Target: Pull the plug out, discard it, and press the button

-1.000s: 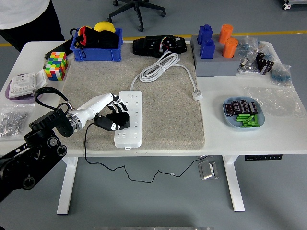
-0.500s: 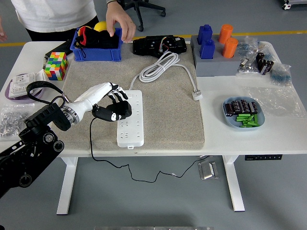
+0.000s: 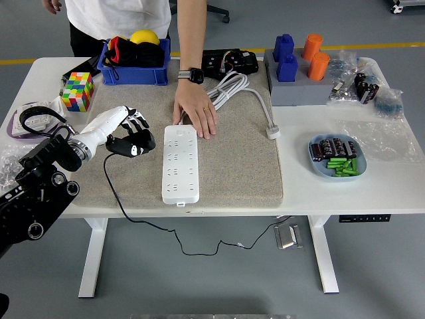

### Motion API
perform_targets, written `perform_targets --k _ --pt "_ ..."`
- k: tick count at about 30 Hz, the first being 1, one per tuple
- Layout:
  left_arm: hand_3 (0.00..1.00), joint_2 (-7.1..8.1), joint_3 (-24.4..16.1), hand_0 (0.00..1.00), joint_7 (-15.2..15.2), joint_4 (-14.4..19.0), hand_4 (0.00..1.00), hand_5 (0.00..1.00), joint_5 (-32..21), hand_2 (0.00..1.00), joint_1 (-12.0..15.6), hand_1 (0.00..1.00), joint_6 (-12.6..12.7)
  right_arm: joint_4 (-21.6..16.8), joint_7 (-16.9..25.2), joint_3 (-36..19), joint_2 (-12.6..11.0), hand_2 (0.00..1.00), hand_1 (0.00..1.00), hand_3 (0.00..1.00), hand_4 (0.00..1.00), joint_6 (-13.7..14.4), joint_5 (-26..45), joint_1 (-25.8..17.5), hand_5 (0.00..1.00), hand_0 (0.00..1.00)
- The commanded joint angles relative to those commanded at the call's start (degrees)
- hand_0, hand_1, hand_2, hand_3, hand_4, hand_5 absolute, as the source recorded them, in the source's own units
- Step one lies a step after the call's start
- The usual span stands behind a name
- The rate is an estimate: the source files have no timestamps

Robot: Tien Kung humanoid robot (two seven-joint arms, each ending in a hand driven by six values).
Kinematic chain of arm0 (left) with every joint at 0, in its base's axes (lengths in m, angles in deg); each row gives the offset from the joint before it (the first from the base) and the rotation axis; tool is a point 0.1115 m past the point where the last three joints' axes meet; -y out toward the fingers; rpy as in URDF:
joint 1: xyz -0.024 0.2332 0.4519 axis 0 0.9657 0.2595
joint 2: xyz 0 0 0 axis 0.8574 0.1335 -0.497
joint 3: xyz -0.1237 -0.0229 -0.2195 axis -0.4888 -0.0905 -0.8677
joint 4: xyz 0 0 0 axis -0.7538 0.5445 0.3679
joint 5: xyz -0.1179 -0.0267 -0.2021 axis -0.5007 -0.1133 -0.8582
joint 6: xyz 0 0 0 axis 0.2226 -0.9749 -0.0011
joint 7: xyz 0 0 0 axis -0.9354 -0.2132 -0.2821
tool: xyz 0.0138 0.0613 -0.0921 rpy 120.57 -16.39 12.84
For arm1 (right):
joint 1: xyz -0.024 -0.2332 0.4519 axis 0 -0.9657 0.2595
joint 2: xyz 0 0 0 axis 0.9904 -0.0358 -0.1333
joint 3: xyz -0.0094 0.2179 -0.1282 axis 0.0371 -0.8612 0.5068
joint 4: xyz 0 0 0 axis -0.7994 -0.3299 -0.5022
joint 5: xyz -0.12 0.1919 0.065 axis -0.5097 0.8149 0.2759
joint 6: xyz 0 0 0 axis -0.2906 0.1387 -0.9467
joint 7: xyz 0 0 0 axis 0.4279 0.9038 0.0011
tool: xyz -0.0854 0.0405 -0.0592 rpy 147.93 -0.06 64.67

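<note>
Black plug (image 3: 133, 144): clamped in left hand (image 3: 126, 133), clear of white power strip (image 3: 180, 163), just to its left over the mat. Strip: long axis near-far, far end pinned by person's hand (image 3: 196, 113). Right hand: absent.

I can read no text anywhere on my table. The power strip (image 3: 180, 164) beside my hand shows no legible marking.
</note>
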Motion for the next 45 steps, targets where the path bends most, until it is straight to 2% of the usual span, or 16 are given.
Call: perform_targets --k 7,8,13,14,19,20,25,26,31,32,34,37,38,43,44,45 --pt "0.559 -0.63 1.4 0.595 -0.3 -4.8 0.721 0.002 -0.7 0.428 -2.3 0.422 0.4 0.0 0.0 0.1 0.0 0.724 0.729 0.713 0.883 0.0 0.1 0.0 0.658 0.767" --pt "0.572 -0.66 1.5 0.605 -0.3 -5.1 0.733 0.002 -0.8 0.471 -2.5 0.473 0.4 0.0 0.0 0.1 0.0 0.724 0.729 0.713 0.883 0.0 0.1 0.0 0.658 0.767" --pt "0.572 -0.65 2.2 0.605 -0.4 -6.6 0.733 0.002 -3.4 0.471 -2.9 0.473 -0.3 0.0 0.0 0.1 0.0 0.724 0.729 0.713 0.883 0.0 0.0 -0.1 0.658 0.767" --pt "0.626 -0.65 2.2 0.640 -0.4 -6.6 0.847 0.002 -3.8 0.572 -2.9 0.597 -0.4 0.0 0.0 0.0 -0.1 0.724 0.729 0.713 0.883 0.0 0.0 -0.1 0.658 0.767" --pt "0.626 -0.78 1.9 0.640 -1.4 -6.6 0.847 0.002 -5.7 0.572 -2.7 0.597 -1.1 0.0 0.0 0.0 0.0 0.724 0.729 0.713 0.883 0.0 0.0 -0.1 0.658 0.767" --pt "0.812 -0.80 2.0 0.729 -1.4 -6.6 0.908 0.002 -5.8 0.752 -2.7 0.788 -1.1 0.0 0.0 0.1 0.0 0.724 0.729 0.713 0.883 0.0 0.0 -0.1 0.658 0.767" --pt "0.812 -0.82 1.9 0.729 -1.7 -6.5 0.908 0.002 -5.7 0.752 -2.5 0.788 -1.5 -0.1 0.0 0.0 0.0 0.724 0.729 0.713 0.883 0.0 0.0 0.0 0.658 0.767" --pt "0.905 -0.79 1.9 0.797 -1.8 -6.4 0.971 0.002 -5.7 0.855 -2.5 0.878 -1.5 -0.1 0.0 0.0 -0.1 0.724 0.729 0.713 0.883 0.0 0.0 0.0 0.658 0.767" --pt "0.905 -0.58 1.0 0.797 -2.7 -4.5 0.971 0.002 -5.7 0.855 -2.2 0.878 -1.8 -0.1 0.0 0.0 -0.1 0.724 0.729 0.713 0.883 0.0 0.0 0.0 0.658 0.767" --pt "0.966 -0.50 0.8 0.836 -2.8 -3.6 0.998 0.111 -6.0 0.944 -2.2 0.921 -1.9 -0.1 0.0 0.0 -0.1 0.724 0.729 0.713 0.883 0.0 -0.1 -0.1 0.658 0.767" --pt "0.966 -0.39 0.6 0.836 -2.6 -1.9 0.998 0.111 -6.5 0.944 -2.3 0.921 -1.9 0.0 0.0 0.0 -0.1 0.724 0.729 0.713 0.883 0.0 -0.1 -0.1 0.658 0.767" --pt "0.966 -0.49 0.8 0.836 -0.3 -0.3 0.998 0.111 -8.5 0.944 -3.1 0.921 -0.8 0.0 0.0 0.1 -0.2 0.724 0.729 0.713 0.883 0.0 -0.1 -0.1 0.658 0.767" --pt "0.830 -0.59 1.1 0.588 0.9 -0.4 0.820 0.002 -9.1 0.471 -3.6 0.472 -0.4 0.0 0.0 0.1 -0.2 0.724 0.729 0.713 0.883 0.0 -0.1 0.0 0.658 0.767" --pt "0.830 -1.14 4.9 0.588 3.9 -3.5 0.820 0.002 -11.7 0.471 -7.0 0.472 0.4 -0.1 0.1 0.5 -0.3 0.724 0.729 0.713 0.883 0.0 0.1 0.2 0.658 0.767" --pt "0.650 -1.27 5.9 0.091 4.2 -4.3 0.139 0.002 -12.4 0.139 -7.7 0.057 0.3 -0.1 0.0 0.6 -0.4 0.724 0.729 0.713 0.883 0.0 0.2 0.3 0.658 0.767" --pt "0.650 -1.35 6.8 0.091 4.4 -4.8 0.139 0.002 -13.1 0.139 -8.3 0.057 0.3 -0.1 0.0 0.6 -0.4 0.724 0.729 0.713 0.883 0.0 0.2 0.3 0.658 0.767"
